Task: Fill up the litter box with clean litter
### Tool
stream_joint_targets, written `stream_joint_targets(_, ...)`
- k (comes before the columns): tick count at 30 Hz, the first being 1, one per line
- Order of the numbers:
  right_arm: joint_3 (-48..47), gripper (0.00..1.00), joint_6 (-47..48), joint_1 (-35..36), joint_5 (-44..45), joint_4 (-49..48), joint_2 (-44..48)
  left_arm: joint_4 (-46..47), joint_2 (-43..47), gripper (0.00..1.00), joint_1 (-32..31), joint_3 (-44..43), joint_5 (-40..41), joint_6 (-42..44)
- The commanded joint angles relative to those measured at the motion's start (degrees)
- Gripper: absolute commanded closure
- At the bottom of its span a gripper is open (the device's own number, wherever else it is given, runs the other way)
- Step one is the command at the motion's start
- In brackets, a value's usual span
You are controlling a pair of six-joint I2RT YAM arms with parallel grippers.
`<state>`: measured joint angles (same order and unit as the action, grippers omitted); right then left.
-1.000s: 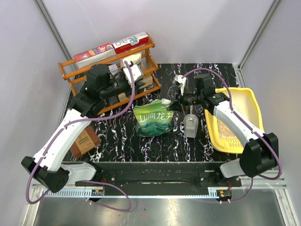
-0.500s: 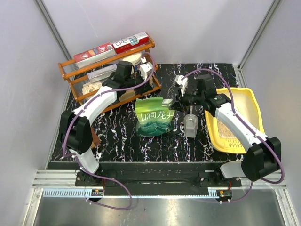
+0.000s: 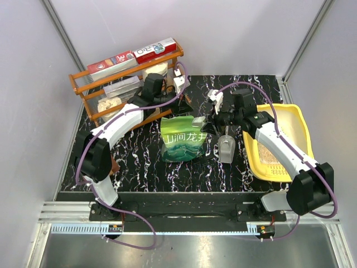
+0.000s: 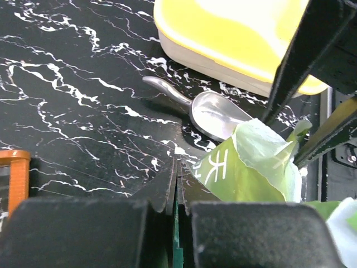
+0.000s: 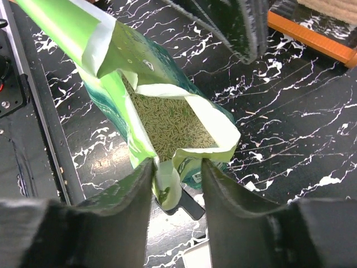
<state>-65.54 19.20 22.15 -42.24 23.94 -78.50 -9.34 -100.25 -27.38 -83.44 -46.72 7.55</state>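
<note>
The green pouch (image 3: 181,139) stands at the table's middle, mouth open, pale clean litter (image 5: 167,123) showing inside. My left gripper (image 4: 177,167) is shut and empty just behind the pouch's top edge, reaching in from the rack side (image 3: 187,109). My right gripper (image 5: 177,167) is open at the pouch's right top corner (image 3: 209,124), a folded lip of the pouch (image 5: 111,56) loose between its fingers, touching the left one. The yellow litter box (image 3: 304,131) lies at the right with some litter (image 3: 268,153) in it.
A grey metal scoop (image 3: 226,148) lies between pouch and litter box, its bowl near the pouch (image 4: 215,114). The orange wire rack (image 3: 128,84) with boxes on top stands at the back left. Grey walls close in the table on three sides.
My left arm swung from the rack across to the pouch's top and its jaws shut near the pouch's edge. My right gripper's jaws have parted, releasing the lip they pinched.
</note>
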Motion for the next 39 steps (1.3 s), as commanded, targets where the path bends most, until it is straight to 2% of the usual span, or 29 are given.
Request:
stream_joint_targets(1,-1.08,0.48,1.71,0.26,4.35,0.75,1.07,3.81,1.81,1.0,0.22,2.13,-5.22,-2.63)
stream_joint_targets(4,-1.52,0.42,2.16,0.35,5.06,1.81,0.54,3.46,2.07,1.0,0.22,3.02,-6.45,-2.72)
stream_joint_targets(9,-2.75,0.43,1.37,0.35,3.39,1.19,-1.04,2.84,1.99,1.0,0.31,3.28,-6.54,-2.19)
stream_joint_targets(13,-3.46,0.39,2.84,0.35,3.57,0.93,-1.22,2.23,1.64,1.0,0.66,2.76,-8.29,-2.1)
stream_joint_targets(19,-4.95,0.36,3.75,0.26,-5.91,-0.21,-4.37,-1.29,0.32,1.0,0.66,1.0,-14.53,-1.57)
stream_joint_targets(26,-5.74,0.36,3.65,0.35,-10.06,-3.55,-6.75,-4.36,-0.03,1.0,0.74,0.47,-17.0,-1.4)
stream_joint_targets(29,-5.74,0.36,4.26,0.35,-8.22,-2.85,-6.41,-5.86,-0.04,1.0,0.74,-0.14,-13.41,-1.05)
stream_joint_targets(32,-5.39,0.36,4.7,0.26,-5.32,-0.92,-4.39,-3.24,1.01,1.0,1.45,0.73,-8.57,-1.92)
stream_joint_targets(39,-6.27,0.34,3.57,0.35,4.17,8.13,0.53,-0.32,3.3,0.98,5.49,0.03,-5.49,-6.23)
